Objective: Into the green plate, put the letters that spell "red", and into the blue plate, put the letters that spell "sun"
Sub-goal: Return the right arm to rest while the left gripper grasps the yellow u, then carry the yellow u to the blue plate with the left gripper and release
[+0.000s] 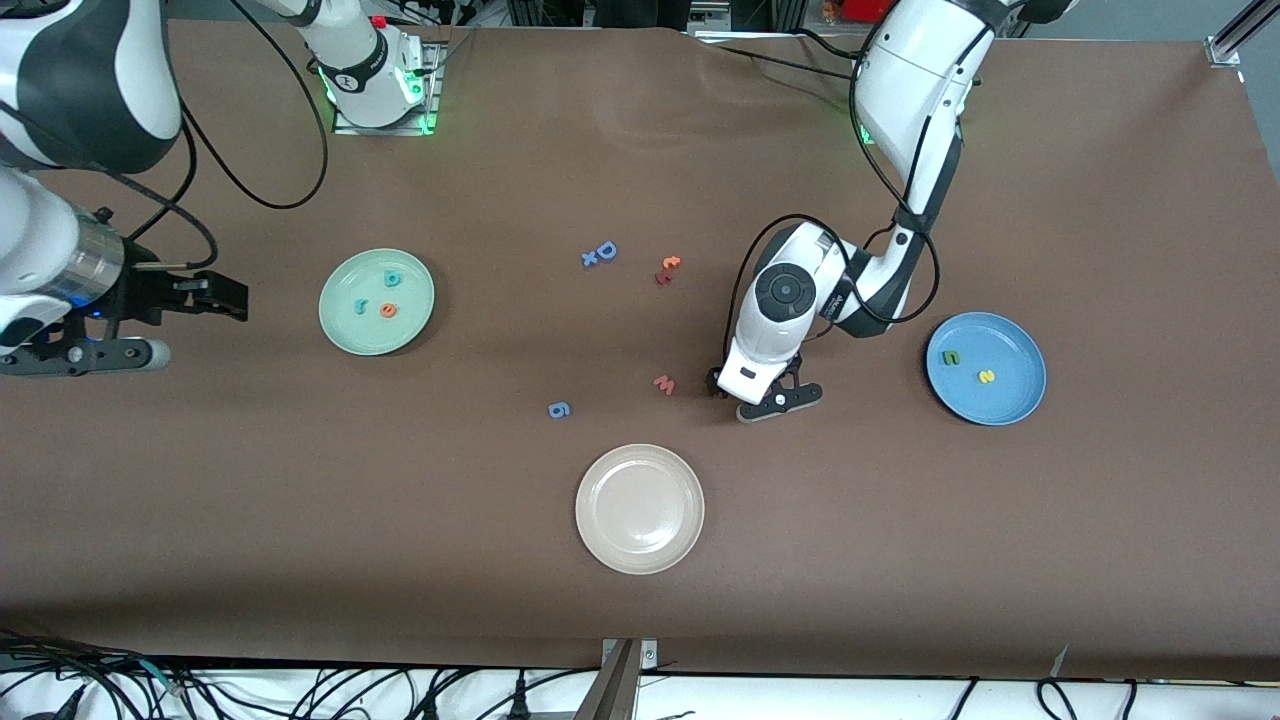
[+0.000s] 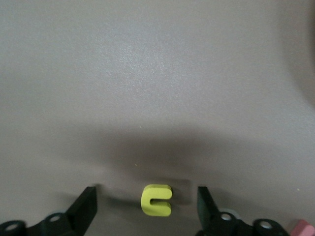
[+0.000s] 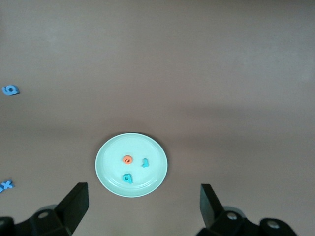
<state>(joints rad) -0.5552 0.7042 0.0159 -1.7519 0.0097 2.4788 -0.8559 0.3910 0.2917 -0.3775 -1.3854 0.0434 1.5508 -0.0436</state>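
The left gripper (image 2: 156, 209) sat low on the tabletop (image 1: 900, 520), fingers spread either side of the yellow "u" (image 2: 156, 200), not touching it. The right gripper (image 3: 142, 209) was moving high above the table, wide open and empty near the green plate (image 1: 340, 330).

Even overhead light, soft shadows, slightly blurry wrist views.

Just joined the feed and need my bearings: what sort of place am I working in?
Probably a robotics lab bench: two arms bolted along a brown-covered table, loose cables along its edge, and foam letters sorted into a green plate and a blue plate.
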